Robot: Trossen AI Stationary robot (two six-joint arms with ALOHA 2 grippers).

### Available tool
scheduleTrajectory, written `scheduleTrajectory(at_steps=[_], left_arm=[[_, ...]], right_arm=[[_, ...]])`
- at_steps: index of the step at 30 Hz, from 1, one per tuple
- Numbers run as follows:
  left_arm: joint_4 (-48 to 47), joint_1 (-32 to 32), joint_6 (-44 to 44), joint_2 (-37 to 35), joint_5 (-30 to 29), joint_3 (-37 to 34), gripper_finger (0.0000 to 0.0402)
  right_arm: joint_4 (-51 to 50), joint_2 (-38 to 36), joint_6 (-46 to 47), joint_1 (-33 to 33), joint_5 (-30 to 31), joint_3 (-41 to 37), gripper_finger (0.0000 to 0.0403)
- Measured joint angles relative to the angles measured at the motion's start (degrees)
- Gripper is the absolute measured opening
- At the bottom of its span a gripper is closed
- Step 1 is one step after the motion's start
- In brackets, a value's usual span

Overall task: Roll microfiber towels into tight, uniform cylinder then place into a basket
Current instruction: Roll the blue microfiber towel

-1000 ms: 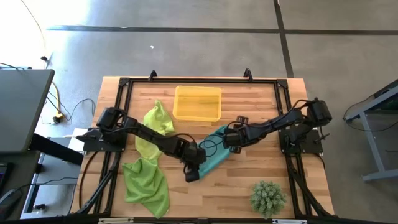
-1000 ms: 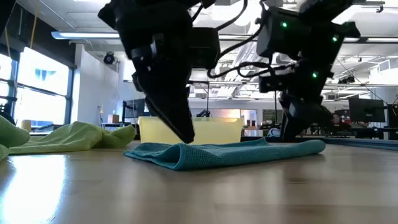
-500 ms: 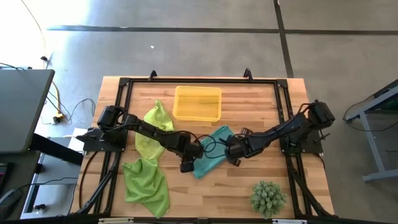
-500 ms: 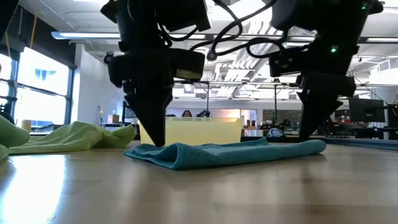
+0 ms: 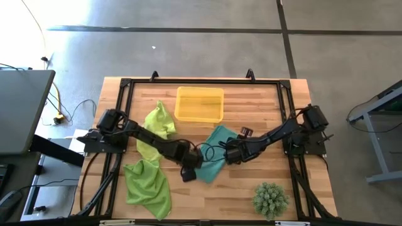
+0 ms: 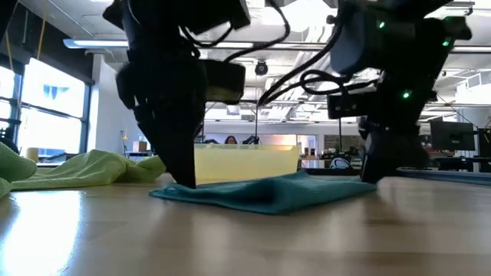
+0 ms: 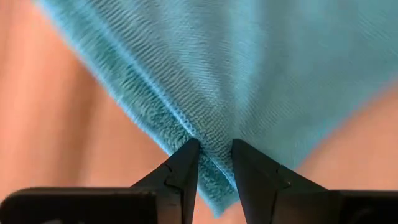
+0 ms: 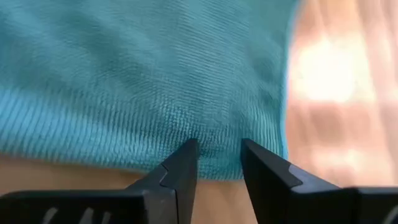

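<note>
High view: the teal towel [image 5: 213, 154] lies folded mid-worktop, toward the near edge from the basket [image 5: 199, 104], with the left gripper [image 5: 188, 171] and right gripper [image 5: 230, 154] at its opposite edges. Two lime-green towels [image 5: 151, 160] sit toward the left edge.

Low view: the cloth sags flat and limp, so it looks light and soft; hems are likely the best hold.

Left wrist view: the jaws pinch a raised fold of towel, detail hidden from above.

Right wrist view: the jaws nip the weave near a hem.
</note>
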Motion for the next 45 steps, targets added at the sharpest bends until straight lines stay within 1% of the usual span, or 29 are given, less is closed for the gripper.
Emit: scheduleTrajectory(at_steps=[3,5,7,9,13,19,24,28,31,34,36,38,41,43,45], left_arm=[[5.37,-1.37,0.46,0.09,2.52,-0.06,0.0087],[9.02,-2.23,3.49,0.09,3.04,-0.06,0.0087],[10.89,-2.91,6.21,0.09,2.02,0.00,0.0087],[10.46,-3.20,8.19,0.09,0.45,0.34,0.0087],[5.73,-3.01,13.00,0.09,-0.71,2.02,0.0087],[-1.40,-2.37,21.22,0.06,-1.21,4.92,0.0087],[-7.34,-1.96,31.73,0.06,-5.81,6.44,0.0087],[-12.63,-1.04,41.07,0.02,-9.22,7.28,0.0087],[-16.13,0.49,44.82,0.02,-9.82,7.28,0.0087],[-20.67,2.64,45.10,0.02,-8.28,7.28,0.0087],[-22.65,3.97,44.69,-0.26,-5.66,6.98,0.0087],[-22.38,4.98,44.07,-2.15,-2.49,5.13,0.0087],[-17.18,5.84,42.45,-6.30,1.63,1.75,0.0087],[-13.74,5.90,41.35,-10.40,2.95,-1.39,0.0087],[-8.02,5.69,39.50,-15.16,3.63,-5.17,0.0087]], right_arm=[[0.04,0.03,-3.74,-1.85,2.24,-0.03,0.0116],[-0.10,-0.05,-6.32,-3.22,4.46,-0.07,0.0116],[-0.07,-0.08,-8.13,-4.45,5.94,-0.07,0.0116],[-0.85,-0.43,-9.88,-5.32,6.27,-0.07,0.0116],[-2.56,-3.12,-12.33,-5.22,4.72,-0.07,0.0116],[-2.90,-10.34,-10.71,-1.61,0.15,-0.04,0.0116],[-1.96,-14.18,-4.73,2.45,-1.50,-0.04,0.0116],[-0.64,-14.79,1.69,5.65,-1.85,-0.04,0.0116],[-0.19,-14.77,5.44,7.65,-2.55,-0.04,0.0116],[-0.12,-14.74,8.17,9.06,-3.22,-0.04,0.0116],[-0.10,-14.74,8.96,9.74,-3.25,-0.04,0.0116],[0.26,-14.74,8.96,10.28,-3.39,-0.04,0.0116],[0.29,-14.72,8.96,11.01,-3.39,-0.04,0.0116],[0.42,-14.72,9.21,11.34,-3.39,-0.04,0.0116],[0.57,-14.70,10.21,11.56,-3.39,-0.04,0.0116]])
